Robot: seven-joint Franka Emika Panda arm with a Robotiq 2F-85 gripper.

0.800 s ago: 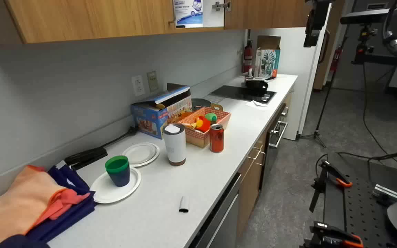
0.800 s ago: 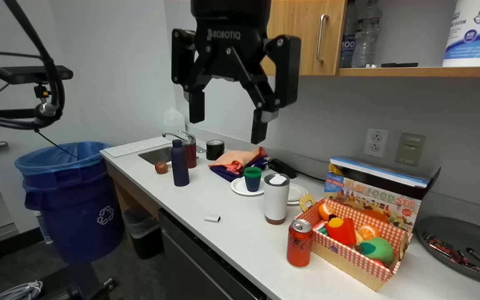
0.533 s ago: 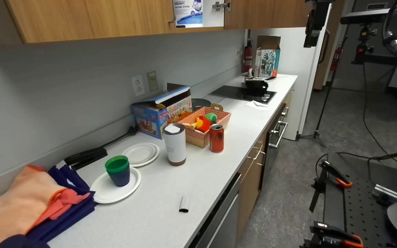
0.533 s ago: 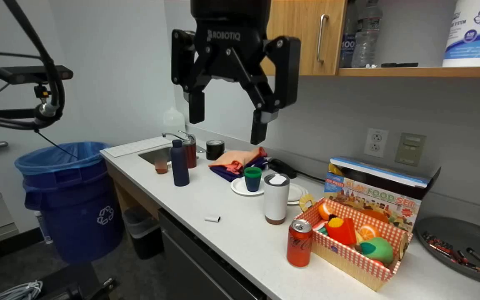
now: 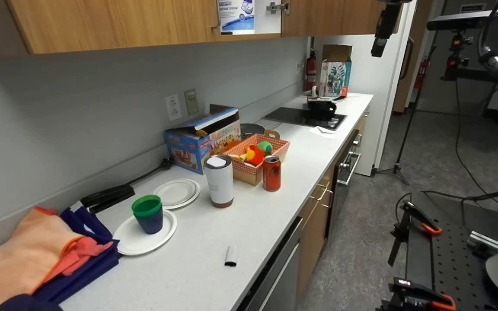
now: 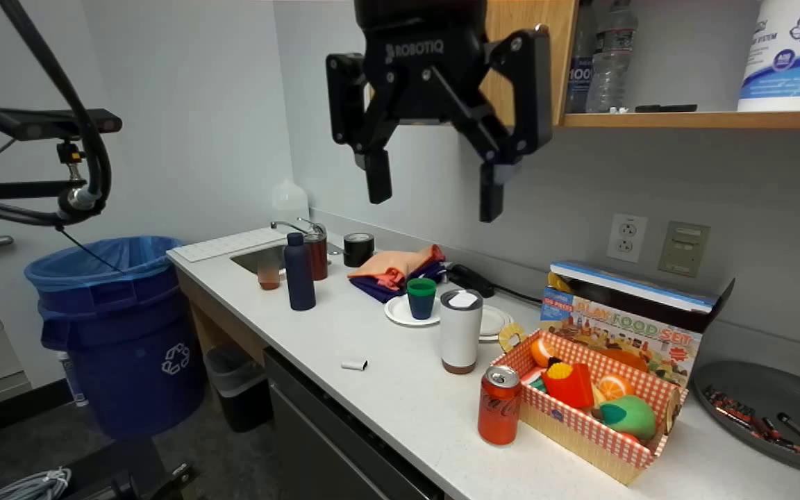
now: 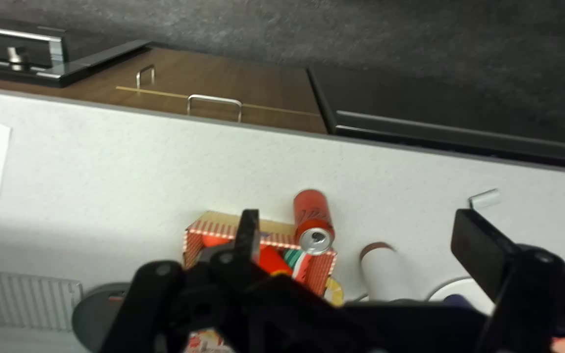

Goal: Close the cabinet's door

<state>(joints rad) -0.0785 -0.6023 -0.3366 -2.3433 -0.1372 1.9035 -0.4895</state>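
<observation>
The upper wooden cabinet stands open at one section. Its open door (image 5: 331, 19) swings out from a metal hinge (image 5: 277, 7) in an exterior view; its top and handle do not show. In an exterior view the open shelf (image 6: 692, 120) shows, but the open door is out of view. My gripper (image 6: 435, 194) is open and empty, pointing down in the air above the counter, in front of the neighbouring closed door (image 6: 526, 42). In an exterior view my gripper (image 5: 378, 48) appears near the open door's outer end; contact cannot be told. The wrist view shows the spread fingers (image 7: 356, 223).
Below on the white counter (image 5: 205, 276) are a red can (image 6: 499, 406), a white tumbler (image 6: 460, 333), a checked basket (image 6: 580, 444) of toy food and a play food box (image 6: 629, 319). A white tub (image 6: 796, 62) and bottles (image 6: 612, 62) stand inside the cabinet.
My gripper has moved right in the exterior view where its fingers show large, and left toward the cabinet in the other view. It has tilted slightly. The cabinet door has not moved.
</observation>
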